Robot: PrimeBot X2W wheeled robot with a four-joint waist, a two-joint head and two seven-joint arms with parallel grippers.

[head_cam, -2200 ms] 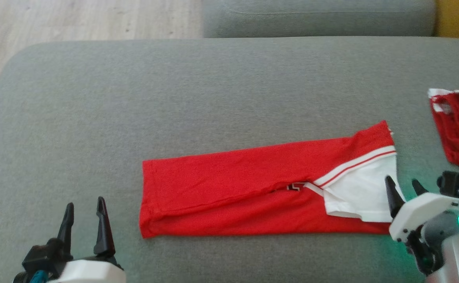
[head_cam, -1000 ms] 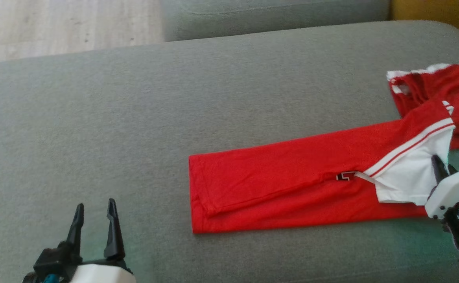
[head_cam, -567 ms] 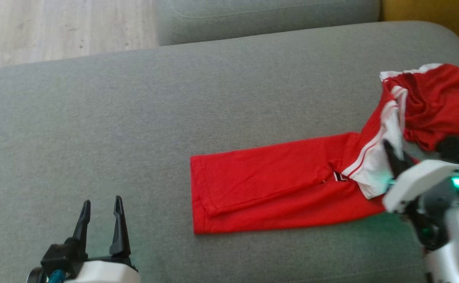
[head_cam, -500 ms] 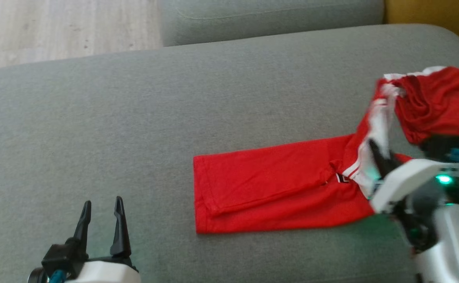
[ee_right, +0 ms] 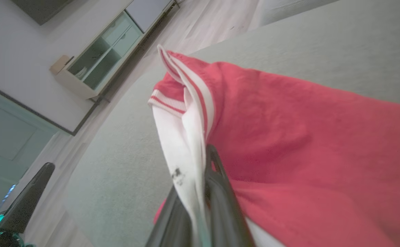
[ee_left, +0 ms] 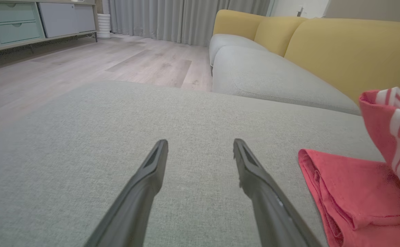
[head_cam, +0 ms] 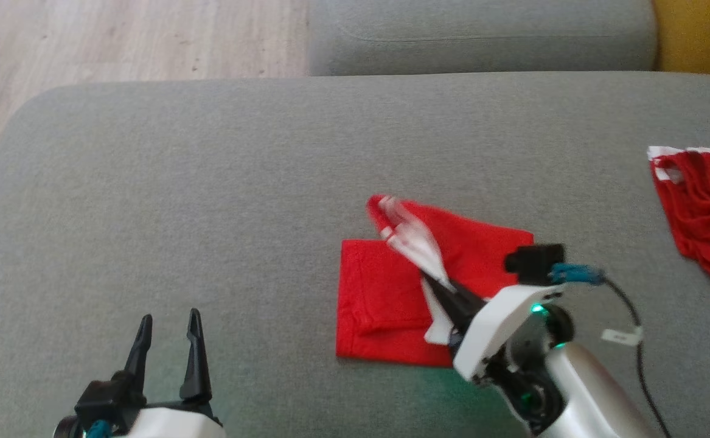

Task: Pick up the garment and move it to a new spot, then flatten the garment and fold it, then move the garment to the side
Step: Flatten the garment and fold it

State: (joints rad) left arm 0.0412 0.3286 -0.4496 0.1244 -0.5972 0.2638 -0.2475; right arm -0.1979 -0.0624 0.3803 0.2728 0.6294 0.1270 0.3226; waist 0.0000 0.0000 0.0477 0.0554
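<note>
The red garment [head_cam: 391, 292] with white striped trim lies on the grey cushion [head_cam: 208, 182], its right end lifted and doubled leftward over the rest. My right gripper [head_cam: 443, 292] is shut on that white striped end [ee_right: 189, 137], holding it above the red body [ee_right: 306, 137]. At the lower left my left gripper [head_cam: 169, 340] hovers open over bare cushion, apart from the cloth. In the left wrist view its fingers [ee_left: 152, 178] are spread, with the folded red edge [ee_left: 340, 192] to the right.
A second crumpled red garment [head_cam: 701, 207] lies at the cushion's right edge. Another grey seat cushion [head_cam: 482, 30] and a yellow backrest [head_cam: 695, 30] sit behind. Wooden floor [head_cam: 117, 42] lies beyond the cushion's far left edge.
The right gripper has carried the garment's white striped end up and leftward over the red body, halving its length. The head camera has shifted. The left gripper stays open.
</note>
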